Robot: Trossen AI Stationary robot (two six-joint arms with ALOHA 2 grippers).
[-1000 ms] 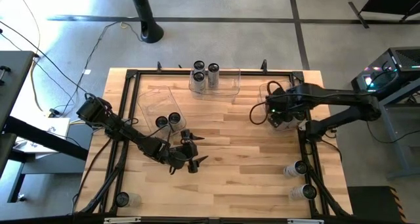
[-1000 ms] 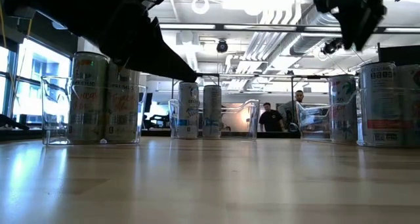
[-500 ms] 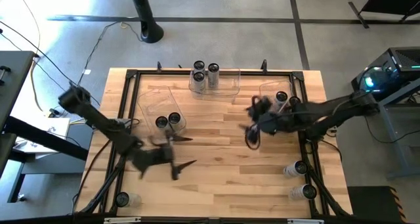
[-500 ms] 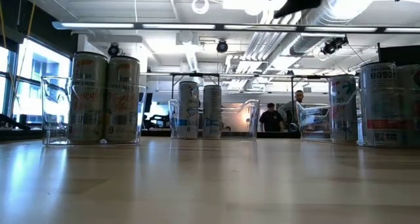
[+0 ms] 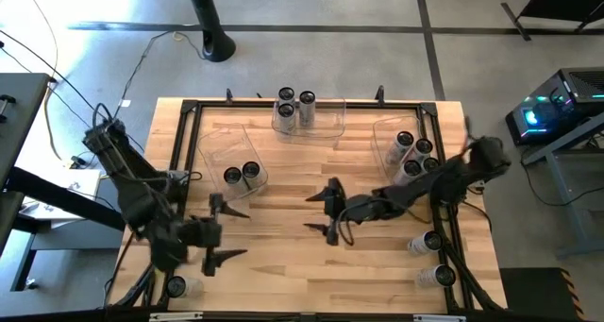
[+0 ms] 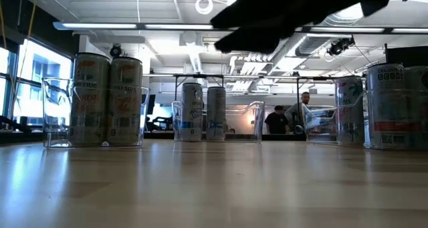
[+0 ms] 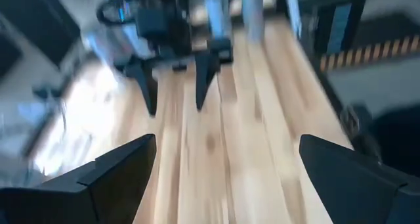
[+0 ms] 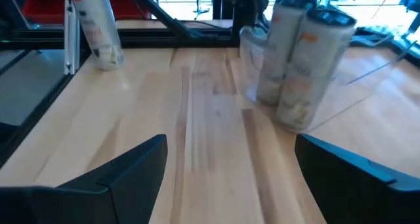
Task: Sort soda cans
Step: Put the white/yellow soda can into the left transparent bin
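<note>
The print on the soda cans (image 6: 107,99) cannot be read.

Both arms are dark, jointed, matte black. The left gripper (image 5: 221,232) and right gripper (image 5: 324,211) each carry two tapered black fingers (image 7: 119,178), wedge-shaped.
</note>
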